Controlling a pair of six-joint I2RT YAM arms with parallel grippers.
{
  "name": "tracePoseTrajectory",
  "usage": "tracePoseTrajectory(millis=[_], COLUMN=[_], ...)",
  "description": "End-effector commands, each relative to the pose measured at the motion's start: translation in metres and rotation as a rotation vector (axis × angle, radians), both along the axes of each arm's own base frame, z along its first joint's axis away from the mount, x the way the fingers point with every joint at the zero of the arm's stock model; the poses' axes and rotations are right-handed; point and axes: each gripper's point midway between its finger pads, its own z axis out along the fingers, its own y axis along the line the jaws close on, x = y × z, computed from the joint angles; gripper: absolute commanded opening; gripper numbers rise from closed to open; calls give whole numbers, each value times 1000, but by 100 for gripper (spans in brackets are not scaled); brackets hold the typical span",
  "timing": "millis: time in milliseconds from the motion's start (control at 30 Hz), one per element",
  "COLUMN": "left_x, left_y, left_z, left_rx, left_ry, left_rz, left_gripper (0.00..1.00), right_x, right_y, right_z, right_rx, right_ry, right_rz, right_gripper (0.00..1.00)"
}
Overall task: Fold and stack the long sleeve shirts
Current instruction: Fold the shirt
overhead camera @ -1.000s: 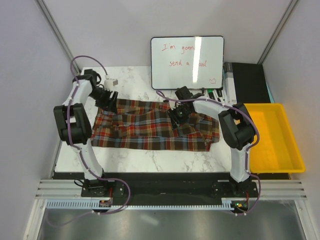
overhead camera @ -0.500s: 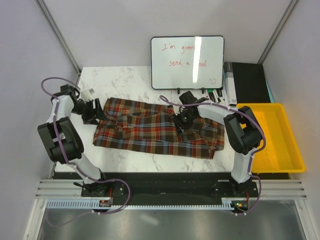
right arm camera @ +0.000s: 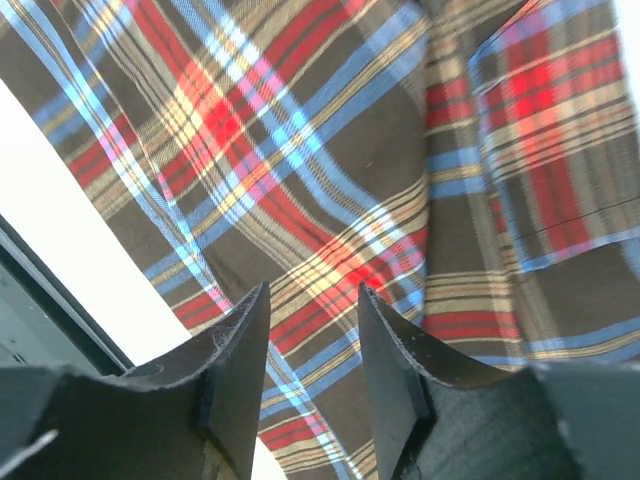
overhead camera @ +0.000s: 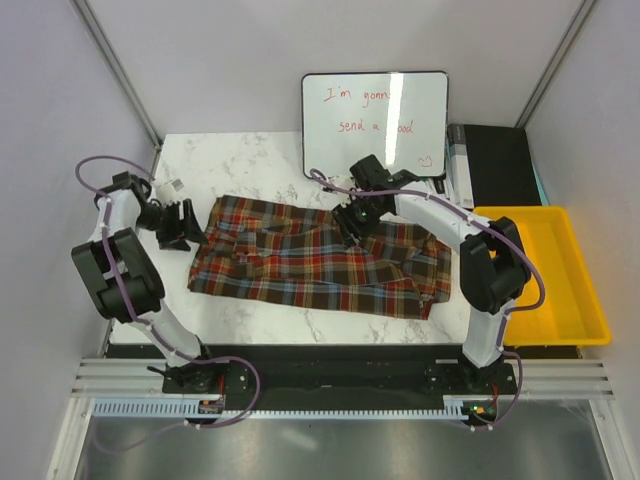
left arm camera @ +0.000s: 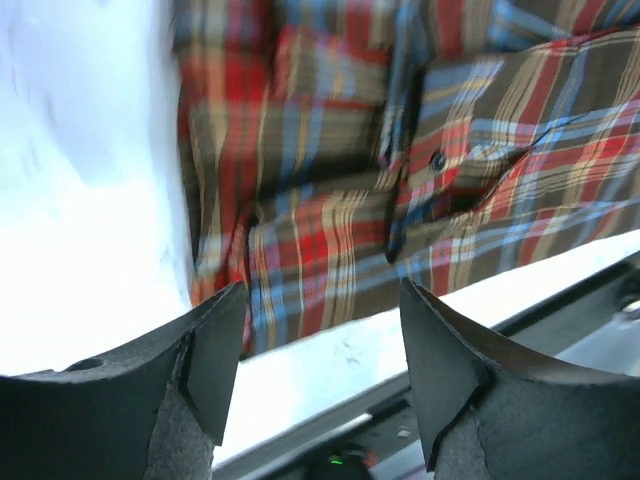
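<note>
You have one soft brown, red and blue plaid flannel long sleeve shirt (overhead camera: 320, 262) lying spread out near the middle of the white marble counter (overhead camera: 250, 160). Your left tool (overhead camera: 185, 228) stands just beside the left edge of the shirt, released, with nothing between its fingers (left arm camera: 215, 350). Your right tool (overhead camera: 350, 225) is over the far edge of the shirt, also released; the cloth shows through the gap. The yellow plastic bin (overhead camera: 560, 333) sits at the right, apart from the shirt.
</note>
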Motion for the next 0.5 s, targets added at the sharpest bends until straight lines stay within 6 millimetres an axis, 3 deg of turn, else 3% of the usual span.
tracePoseTrajectory(millis=[0, 67, 100, 133, 167, 200, 233, 267, 333, 467], left_x=[44, 65, 74, 92, 100, 109, 129, 137, 153, 135], left_y=[-39, -50, -72, -75, -97, -101, -108, -117, -116, -100], left_z=[18, 19, 6, 8, 5, -16, -8, -12, -30, -52], left_rx=[131, 222, 225, 286, 307, 317, 336, 341, 389, 419], left_ry=[-170, -213, -202, -220, -230, -198, -241, -248, -216, -124], left_rz=[-462, -588, -669, -700, -760, -784, -777, -792, -799, -822], left_gripper=[69, 69, 68, 68, 68, 68, 68, 68, 67, 66], right_x=[-27, -31, -34, -30, -30, -34, -37, -39, -43, -22], right_y=[-27, -41, -57, -67, -78, -83, -86, -87, -89, -95], right_z=[-25, -22, -27, -22, -22, -25, -27, -31, -44, -77], right_rx=[-124, -132, -154, -164, -161, -160, -161, -165, -184, -278], right_ry=[73, 77, 92, 60, 74, 80, 84, 87, 107, 124], right_rz=[-39, -89, -126, -163, -217, -235, -244, -244, -235, -219], right_gripper=[46, 46, 46, 46, 46, 47, 47, 47, 47, 43])
